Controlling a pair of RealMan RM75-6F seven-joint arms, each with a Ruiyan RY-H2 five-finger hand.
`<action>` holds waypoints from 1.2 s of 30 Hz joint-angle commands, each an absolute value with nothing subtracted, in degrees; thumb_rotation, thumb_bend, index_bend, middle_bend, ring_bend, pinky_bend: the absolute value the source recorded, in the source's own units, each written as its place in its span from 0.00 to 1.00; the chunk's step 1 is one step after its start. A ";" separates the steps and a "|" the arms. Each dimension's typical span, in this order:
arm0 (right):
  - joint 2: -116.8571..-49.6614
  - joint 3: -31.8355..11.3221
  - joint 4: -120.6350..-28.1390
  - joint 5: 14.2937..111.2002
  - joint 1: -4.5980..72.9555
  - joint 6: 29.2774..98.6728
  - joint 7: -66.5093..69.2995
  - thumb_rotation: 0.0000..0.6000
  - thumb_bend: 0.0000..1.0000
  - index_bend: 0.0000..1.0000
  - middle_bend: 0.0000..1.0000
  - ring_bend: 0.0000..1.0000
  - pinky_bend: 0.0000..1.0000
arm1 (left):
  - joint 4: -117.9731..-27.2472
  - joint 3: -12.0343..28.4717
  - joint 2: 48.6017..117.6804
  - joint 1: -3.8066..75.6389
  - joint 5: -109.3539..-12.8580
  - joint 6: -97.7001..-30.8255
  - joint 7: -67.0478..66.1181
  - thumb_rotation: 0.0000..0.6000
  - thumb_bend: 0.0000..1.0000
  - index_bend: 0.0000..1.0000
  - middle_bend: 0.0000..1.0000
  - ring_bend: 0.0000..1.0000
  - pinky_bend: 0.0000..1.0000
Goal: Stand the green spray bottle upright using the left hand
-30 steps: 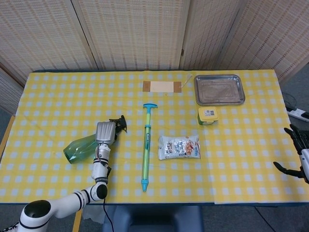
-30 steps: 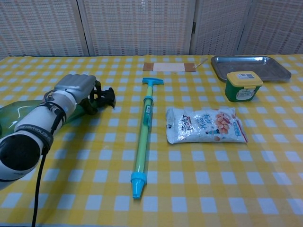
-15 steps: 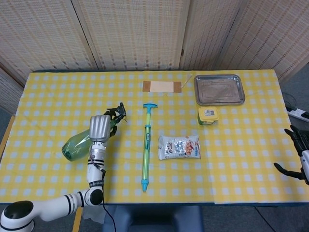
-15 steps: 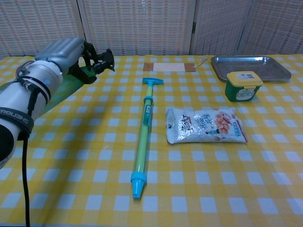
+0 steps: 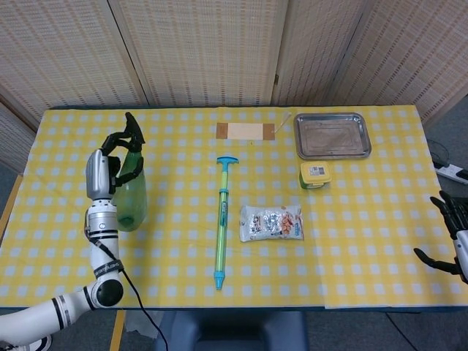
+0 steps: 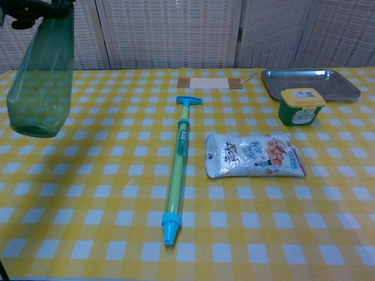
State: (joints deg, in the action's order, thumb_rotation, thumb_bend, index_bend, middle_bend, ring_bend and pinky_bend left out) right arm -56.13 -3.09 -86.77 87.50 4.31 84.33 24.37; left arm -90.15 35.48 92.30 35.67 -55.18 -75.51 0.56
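Green spray bottle [image 5: 130, 191] near upright, nozzle up, left of water pump [image 5: 222, 219]; left hand [image 5: 101, 174] grips it; previously lying tilted.

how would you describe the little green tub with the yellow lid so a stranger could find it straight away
Start at the metal tray at the far right end of the yellow checked table. Just in front of the tray's near edge, on the cloth, stands the tub. It is the only short squarish container there, green with a yellow lid bearing a label, unlike the flat snack bag lying nearer the middle.
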 commanded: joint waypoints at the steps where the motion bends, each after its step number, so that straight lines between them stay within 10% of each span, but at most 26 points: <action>1: -56.30 -3.06 -87.00 87.57 4.32 84.34 23.77 1.00 0.24 0.00 0.00 0.01 0.00 | -91.02 38.60 87.57 29.00 -57.53 -68.60 25.00 1.00 0.46 0.34 0.53 1.00 1.00; 20: -56.79 -2.47 -88.35 89.14 3.81 85.64 20.78 1.00 0.24 0.00 0.00 0.01 0.00 | -63.33 29.39 100.32 27.16 -77.89 -90.68 40.03 1.00 0.46 0.38 0.53 1.00 1.00; 36: -57.09 -2.18 -88.79 89.78 4.05 85.47 19.67 1.00 0.24 0.00 0.00 0.01 0.00 | -45.53 24.00 107.65 28.69 -80.56 -95.08 43.71 1.00 0.46 0.38 0.53 1.00 1.00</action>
State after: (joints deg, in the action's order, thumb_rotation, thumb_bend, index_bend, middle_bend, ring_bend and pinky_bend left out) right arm -57.09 -2.18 -88.79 89.77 4.06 85.46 19.66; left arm -45.77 24.17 107.46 28.61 -80.57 -95.17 43.57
